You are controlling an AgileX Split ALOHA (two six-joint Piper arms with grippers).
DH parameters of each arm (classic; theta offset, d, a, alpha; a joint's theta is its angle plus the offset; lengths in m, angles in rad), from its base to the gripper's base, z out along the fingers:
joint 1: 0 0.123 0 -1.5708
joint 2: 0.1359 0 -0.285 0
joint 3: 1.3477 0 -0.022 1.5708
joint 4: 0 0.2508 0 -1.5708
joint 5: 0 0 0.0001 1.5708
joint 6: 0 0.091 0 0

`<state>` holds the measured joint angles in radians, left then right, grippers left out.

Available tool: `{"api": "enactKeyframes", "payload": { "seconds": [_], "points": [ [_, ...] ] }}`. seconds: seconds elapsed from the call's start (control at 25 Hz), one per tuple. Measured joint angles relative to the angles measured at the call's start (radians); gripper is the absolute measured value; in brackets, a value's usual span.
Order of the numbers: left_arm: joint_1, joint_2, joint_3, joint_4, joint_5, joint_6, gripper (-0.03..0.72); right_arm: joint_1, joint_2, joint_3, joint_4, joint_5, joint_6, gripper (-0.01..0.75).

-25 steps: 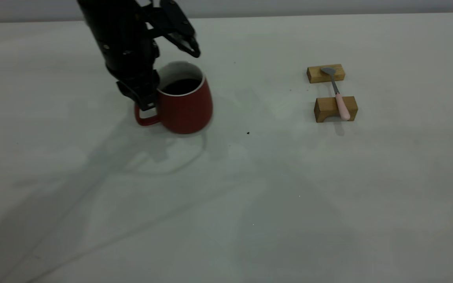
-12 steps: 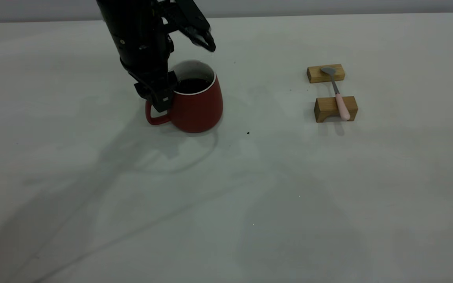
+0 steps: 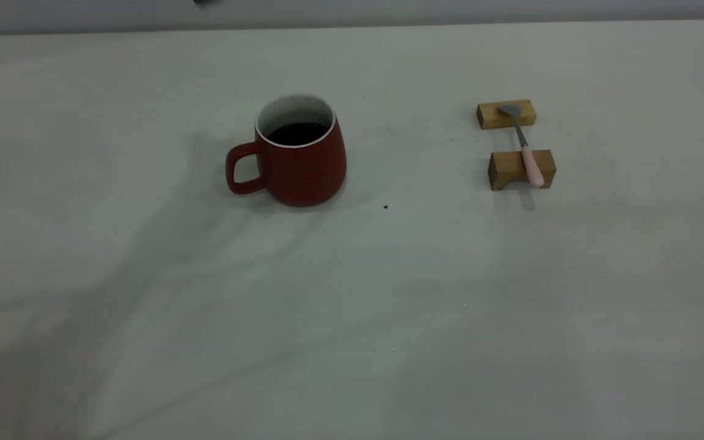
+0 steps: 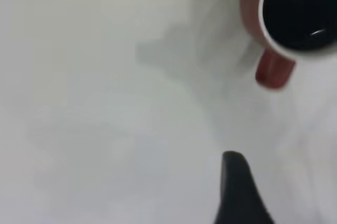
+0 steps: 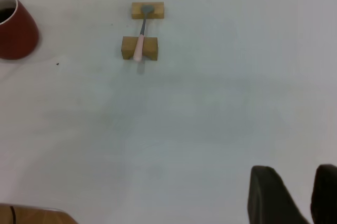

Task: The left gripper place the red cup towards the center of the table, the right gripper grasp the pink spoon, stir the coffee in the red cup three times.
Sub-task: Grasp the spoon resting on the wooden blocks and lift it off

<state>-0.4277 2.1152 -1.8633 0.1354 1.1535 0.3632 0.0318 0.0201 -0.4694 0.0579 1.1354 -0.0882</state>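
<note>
On the table (image 3: 352, 293), the cup (image 3: 300, 160) stands upright, and we take it as our landmark. We see its handle (image 3: 241, 173) turned away from the spoon, its white rim open, and the coffee (image 3: 297, 133) lying dark inside. Nothing touches the cup. Well to the side opposite the handle, we find the spoon (image 3: 524, 144) bridging two wooden blocks: its grey bowl rests on the block farther from the camera (image 3: 506, 114), its pink handle on the nearer block (image 3: 522, 169), the end of the handle overhanging slightly. A small dark speck (image 3: 385, 207) lies on the table between the cup and the blocks, close to the cup. In the left wrist view we see one dark finger (image 4: 239, 190) of the left gripper raised above the table, apart from the cup; we cannot tell how its fingers are set. In the right wrist view the right gripper (image 5: 300, 192) shows two fingers spread with a gap between them, far from both cup and spoon, holding nothing.
</note>
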Motion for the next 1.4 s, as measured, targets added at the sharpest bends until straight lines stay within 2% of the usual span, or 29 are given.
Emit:
{"api": "enactKeyframes", "payload": {
  "seconds": [0.24,0.52,0.72,0.92,1.0,1.2,1.4],
  "points": [
    [0.000,-0.144,-0.043,0.001,0.014,-0.070,0.383,0.000,0.000,0.000,0.000,0.000,0.000,0.239],
    [0.000,-0.337,-0.013,0.000,0.014,-0.191,0.297,0.000,0.000,0.000,0.000,0.000,0.000,0.239],
    [0.000,-0.619,0.223,-0.050,0.014,-0.277,0.257,0.000,0.000,0.000,0.000,0.000,0.000,0.239],
    [0.001,-1.000,0.570,-0.058,0.014,-0.289,0.244,0.000,0.000,0.000,0.000,0.000,0.000,0.239],
    [0.039,-1.136,0.715,-0.073,0.014,-0.294,0.244,0.000,0.000,0.000,0.000,0.000,0.000,0.239],
    [0.246,-1.483,1.057,-0.093,0.010,-0.312,0.244,0.000,0.000,0.000,0.000,0.000,0.000,0.239],
    [0.373,-1.811,1.228,-0.135,-0.006,-0.318,0.244,0.000,0.000,0.000,0.000,0.000,0.000,0.239]
  ]
}}
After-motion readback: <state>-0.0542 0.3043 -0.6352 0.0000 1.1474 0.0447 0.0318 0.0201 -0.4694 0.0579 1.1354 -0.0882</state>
